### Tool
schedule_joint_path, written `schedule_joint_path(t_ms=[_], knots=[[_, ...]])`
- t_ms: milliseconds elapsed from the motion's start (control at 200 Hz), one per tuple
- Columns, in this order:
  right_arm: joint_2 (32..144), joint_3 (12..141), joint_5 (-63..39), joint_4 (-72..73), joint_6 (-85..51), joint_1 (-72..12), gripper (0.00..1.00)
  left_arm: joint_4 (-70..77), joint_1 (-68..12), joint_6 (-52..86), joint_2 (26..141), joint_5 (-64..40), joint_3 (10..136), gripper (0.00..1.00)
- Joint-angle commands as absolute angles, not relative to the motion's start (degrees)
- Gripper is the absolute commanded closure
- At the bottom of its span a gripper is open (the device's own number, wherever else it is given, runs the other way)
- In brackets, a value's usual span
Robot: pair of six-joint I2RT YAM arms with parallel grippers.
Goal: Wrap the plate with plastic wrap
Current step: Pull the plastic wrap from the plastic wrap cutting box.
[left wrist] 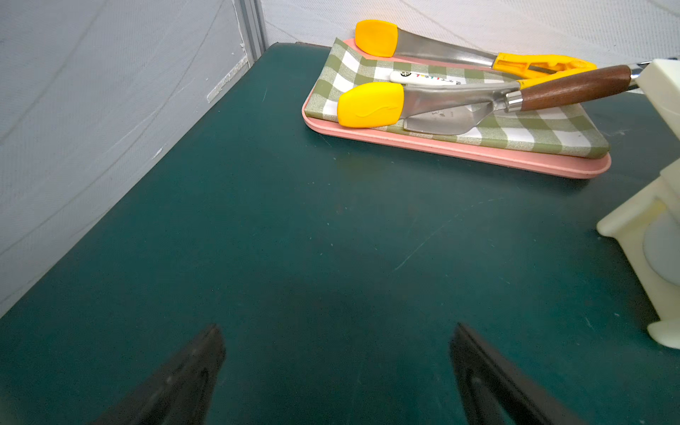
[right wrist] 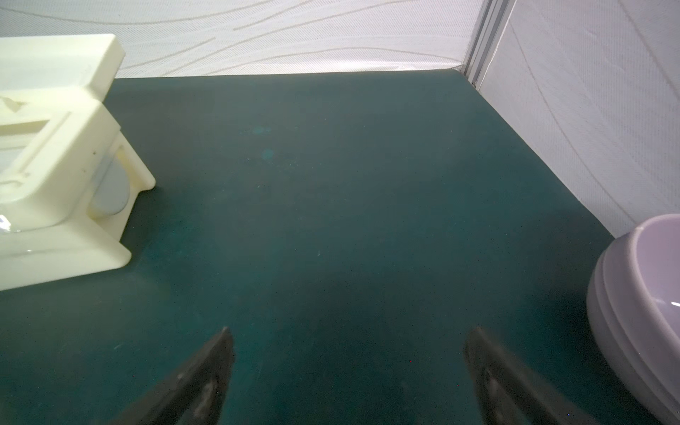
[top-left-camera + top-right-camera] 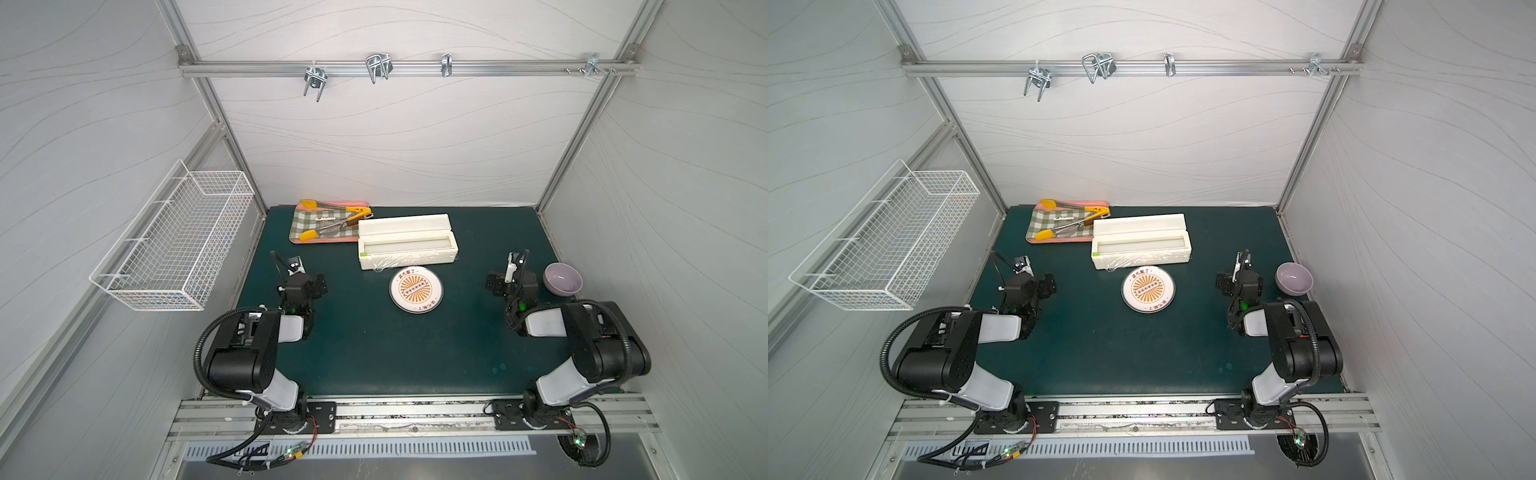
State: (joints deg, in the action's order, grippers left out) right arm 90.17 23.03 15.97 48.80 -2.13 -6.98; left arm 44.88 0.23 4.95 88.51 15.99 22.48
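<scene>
Bare plate [image 3: 416, 289] just in front of wrap dispenser [image 3: 407, 245].
I see L gripper [image 1: 336, 327] & R gripper [image 2: 352, 329] spread wide, empty; plastic wrap [image 3: 397, 260] edge hangs at dispenser front.

Matt dark-green table mat [image 1: 294, 239]; smooth cream plastic dispenser box [image 3: 407, 241] with glossy, crinkled plastic wrap [image 3: 397, 261] at its front. Brushed-metal tongs [image 1: 441, 96] have yellow rubbery tips. The purple bowl [image 2: 644, 294] is glossy.
</scene>
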Motion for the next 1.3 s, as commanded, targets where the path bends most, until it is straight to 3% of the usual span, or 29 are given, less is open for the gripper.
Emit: schedule_joint_path(t_ms=[0, 415, 565, 735, 810, 850, 920, 960, 1005, 1040, 1131, 1291], knots=[[90.35, 23.62, 15.69, 49.48, -2.48, -6.85, 0.01, 46.58, 0.44, 5.11, 88.07, 15.97, 24.10, 0.02], [86.77, 22.87, 15.46, 48.57, -0.16, -8.47, 0.01, 42.11, -2.01, 2.62, 85.33, 19.08, 25.65, 0.02], [77.39, 32.47, 24.69, 24.15, 0.48, -14.76, 0.01, 30.65, -8.14, -0.02, 79.14, 30.68, 30.43, 0.02], [71.53, 49.23, 27.35, -10.27, -14.34, -16.72, 0.01, 14.76, -14.00, 7.59, 70.06, 36.23, 36.56, 0.02], [70.66, 54.02, 26.86, -19.18, -27.93, -15.80, 0.01, 5.61, -13.97, 14.36, 67.88, 35.01, 41.54, 0.02], [70.63, 55.85, 21.95, -22.49, -32.68, -13.30, 0.01, 0.40, -13.97, 19.76, 67.52, 35.15, 44.44, 0.02], [71.45, 54.86, -3.69, -16.09, -34.04, -6.12, 0.05, -9.12, -13.25, 31.83, 68.00, 33.22, 49.40, 0.02], [72.92, 53.78, -14.58, -11.49, -37.19, -3.32, 0.14, -9.62, -11.54, 34.09, 68.62, 25.83, 50.49, 0.02], [75.45, 53.57, -22.95, -8.31, -39.71, -1.94, 0.19, -7.14, -8.97, 34.32, 69.86, 14.06, 50.67, 0.06], [77.63, 53.44, -26.90, -5.83, -40.66, -1.76, 0.21, -6.11, -7.23, 35.24, 71.19, 5.93, 50.87, 0.16], [84.40, 54.17, -34.72, -1.03, -41.66, -2.21, 0.27, -2.96, -7.21, 36.86, 74.80, -4.91, 50.03, 0.29], [92.76, 55.16, -38.54, 6.74, -43.26, -4.70, 0.27, 12.09, -11.14, 39.57, 81.41, -13.93, 44.92, 0.28]])
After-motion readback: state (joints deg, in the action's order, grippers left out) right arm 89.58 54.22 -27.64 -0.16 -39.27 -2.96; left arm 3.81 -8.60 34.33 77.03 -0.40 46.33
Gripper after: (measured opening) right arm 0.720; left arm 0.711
